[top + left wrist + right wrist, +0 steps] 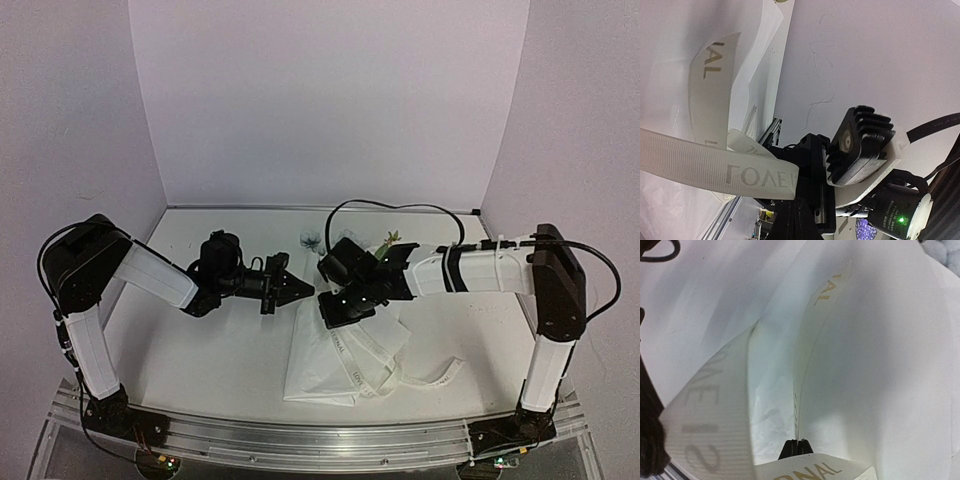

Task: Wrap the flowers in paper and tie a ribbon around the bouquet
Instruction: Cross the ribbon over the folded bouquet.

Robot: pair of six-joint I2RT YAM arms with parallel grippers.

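Note:
The bouquet lies mid-table: white paper [318,368] wrapped round the flowers [311,238], whose pale blooms and a green leaf stick out at the far end. The cream lettered ribbon [428,377] trails off the paper's near right side. My left gripper [297,292] and right gripper [335,308] meet at the wrap's upper left. In the left wrist view the left gripper [796,202] is shut on the end of a taut ribbon [700,165] band. In the right wrist view the right gripper [799,444] is shut on the ribbon [801,390], seen edge-on over the paper [880,365].
The right arm's wrist camera housing [860,145] sits close beside my left gripper. A black cable [400,207] arcs over the right arm. The aluminium rail [320,440] runs along the table's near edge, and white walls close the back and sides.

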